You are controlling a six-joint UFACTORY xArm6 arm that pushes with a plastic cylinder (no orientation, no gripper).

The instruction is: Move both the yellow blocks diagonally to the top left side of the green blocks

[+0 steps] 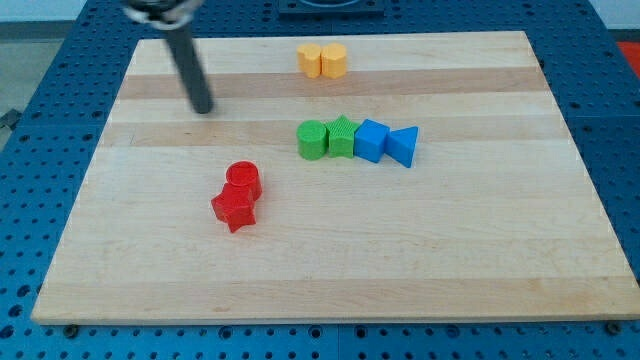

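Observation:
Two yellow blocks sit side by side near the view's top: a yellow block (310, 60) on the left and a yellow hexagon-like block (334, 60) on the right, touching. Below them a green cylinder (312, 140) and a green star (342, 136) start a row. My tip (204, 108) is on the board at the upper left, well left of the yellow blocks and up-left of the green ones, touching no block.
A blue cube (371, 140) and a blue triangle (403, 146) continue the green row to the right. A red cylinder (243, 180) and a red star (234, 209) sit together left of centre. The wooden board (480, 260) lies on a blue pegboard table.

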